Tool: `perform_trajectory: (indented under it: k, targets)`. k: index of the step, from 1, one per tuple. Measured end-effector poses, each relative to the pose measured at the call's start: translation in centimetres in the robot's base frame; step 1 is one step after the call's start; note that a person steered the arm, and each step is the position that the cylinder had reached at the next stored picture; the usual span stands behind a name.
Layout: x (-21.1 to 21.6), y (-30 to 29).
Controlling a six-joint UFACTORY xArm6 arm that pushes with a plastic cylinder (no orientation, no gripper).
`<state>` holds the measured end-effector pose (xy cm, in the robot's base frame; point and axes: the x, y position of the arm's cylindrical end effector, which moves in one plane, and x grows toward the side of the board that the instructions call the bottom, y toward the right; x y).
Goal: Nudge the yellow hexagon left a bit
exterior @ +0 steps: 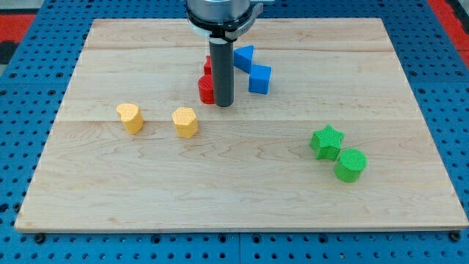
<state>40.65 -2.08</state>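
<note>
The yellow hexagon (185,122) sits left of the board's centre. A second yellow block (130,117), roughly heart-shaped, lies further to the view's left of it. My tip (222,105) rests on the board up and to the right of the yellow hexagon, with a clear gap between them. The rod stands right beside a red block (206,90) and partly hides it.
Another red block (207,66) peeks out behind the rod. A blue triangle (245,56) and a blue cube (259,78) lie just right of the rod. A green star (327,141) and a green cylinder (350,164) sit at the lower right. The wooden board (242,205) ends in blue pegboard.
</note>
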Motion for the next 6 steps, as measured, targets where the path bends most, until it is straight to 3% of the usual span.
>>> perform_trajectory:
  k: [3, 6]
  targets:
    - [2.1, -2.0]
    - [-0.4, -8.3]
